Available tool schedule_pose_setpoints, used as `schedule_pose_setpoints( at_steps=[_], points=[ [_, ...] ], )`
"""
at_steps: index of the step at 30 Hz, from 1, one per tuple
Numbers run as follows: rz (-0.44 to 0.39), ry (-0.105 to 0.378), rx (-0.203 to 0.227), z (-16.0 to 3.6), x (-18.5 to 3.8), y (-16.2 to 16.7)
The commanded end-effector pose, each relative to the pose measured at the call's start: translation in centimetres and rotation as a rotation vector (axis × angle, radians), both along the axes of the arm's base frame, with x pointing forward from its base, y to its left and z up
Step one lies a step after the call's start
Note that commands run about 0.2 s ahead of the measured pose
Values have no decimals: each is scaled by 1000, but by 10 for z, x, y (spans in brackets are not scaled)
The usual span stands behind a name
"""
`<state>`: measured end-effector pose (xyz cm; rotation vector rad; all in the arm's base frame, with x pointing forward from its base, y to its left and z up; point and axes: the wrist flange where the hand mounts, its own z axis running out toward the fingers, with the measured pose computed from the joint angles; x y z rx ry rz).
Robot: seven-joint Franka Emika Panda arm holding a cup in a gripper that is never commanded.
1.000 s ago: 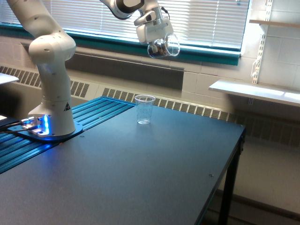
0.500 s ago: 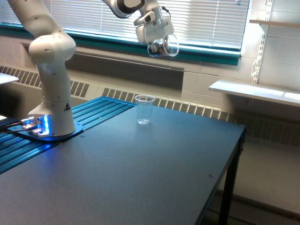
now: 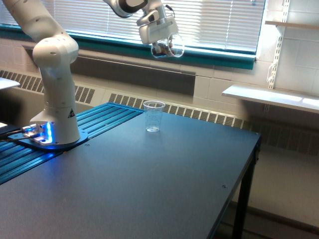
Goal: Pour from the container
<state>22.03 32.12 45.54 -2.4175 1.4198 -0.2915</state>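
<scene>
Exterior view: claw (image 3: 160, 48) grips container (image 3: 169, 48); plastic cup (image 3: 153, 116) below.

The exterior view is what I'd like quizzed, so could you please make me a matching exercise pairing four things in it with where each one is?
Things:
1. container
2. plastic cup
3. robot base
4. white shelf

Places:
A. standing upright on the dark table, near its far edge
B. fixed to the wall at the exterior view's right
C. held high in the gripper, in front of the window blinds
D. at the exterior view's left, with blue lights at its foot

Pairs: 1-C, 2-A, 3-D, 4-B
</scene>
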Motion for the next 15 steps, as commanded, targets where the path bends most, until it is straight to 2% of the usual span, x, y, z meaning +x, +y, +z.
schedule_pose_setpoints(
  at_steps=[1,9,15],
  points=[
    [20,45,19,-7,-25,-4],
    [-10,84,20,-10,-36,-15],
    [-34,91,27,-8,-32,-16]
  ],
)
